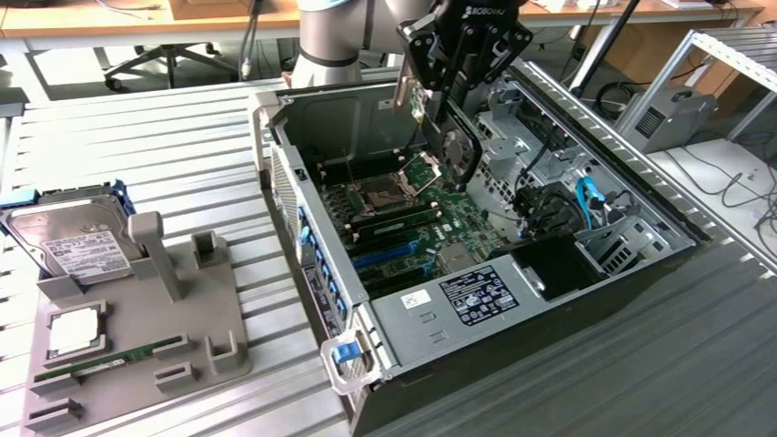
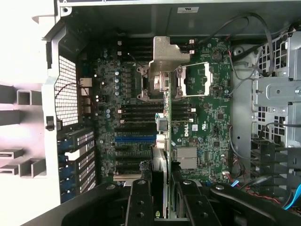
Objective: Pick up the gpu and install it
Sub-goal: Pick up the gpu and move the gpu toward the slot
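Above the open case (image 1: 419, 319), claw (image 1: 447, 96) pinches the gpu (image 1: 458, 150) on edge between its fingers. Card hangs just below the claw, over the motherboard (image 2: 211, 117), seemingly not seated in any slot.

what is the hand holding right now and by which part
The hand holds the gpu by its upper edge, with the card upright above the motherboard.
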You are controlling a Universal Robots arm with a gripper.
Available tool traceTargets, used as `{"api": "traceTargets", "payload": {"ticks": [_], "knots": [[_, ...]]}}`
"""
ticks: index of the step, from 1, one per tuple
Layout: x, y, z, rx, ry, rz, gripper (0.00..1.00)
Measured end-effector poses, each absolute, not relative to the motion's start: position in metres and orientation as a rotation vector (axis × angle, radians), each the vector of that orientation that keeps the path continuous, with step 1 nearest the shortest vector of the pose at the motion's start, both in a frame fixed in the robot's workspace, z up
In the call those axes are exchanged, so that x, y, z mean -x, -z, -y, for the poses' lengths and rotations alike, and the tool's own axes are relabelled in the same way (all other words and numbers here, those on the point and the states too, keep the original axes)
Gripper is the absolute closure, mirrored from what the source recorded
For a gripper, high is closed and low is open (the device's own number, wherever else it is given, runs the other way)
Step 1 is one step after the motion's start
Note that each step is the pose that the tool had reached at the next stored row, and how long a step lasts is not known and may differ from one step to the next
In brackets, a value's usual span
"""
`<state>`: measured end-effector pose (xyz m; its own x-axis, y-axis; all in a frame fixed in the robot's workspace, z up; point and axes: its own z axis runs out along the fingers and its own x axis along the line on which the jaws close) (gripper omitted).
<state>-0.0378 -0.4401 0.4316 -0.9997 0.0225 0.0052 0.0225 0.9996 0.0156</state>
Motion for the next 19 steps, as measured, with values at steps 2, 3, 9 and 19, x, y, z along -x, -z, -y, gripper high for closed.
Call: {"api": "traceTargets", "payload": {"ticks": [2,3,9,19], "knots": [[0.0374,-0.4303,0.4396,0.035,0.025,3.136,0.74],[0.0372,-0.4298,0.4394,0.035,0.025,3.136,0.74],[0.0359,-0.4264,0.4379,0.035,0.025,3.136,0.74],[0.0344,-0.4219,0.4364,0.035,0.025,3.136,0.74]]}}
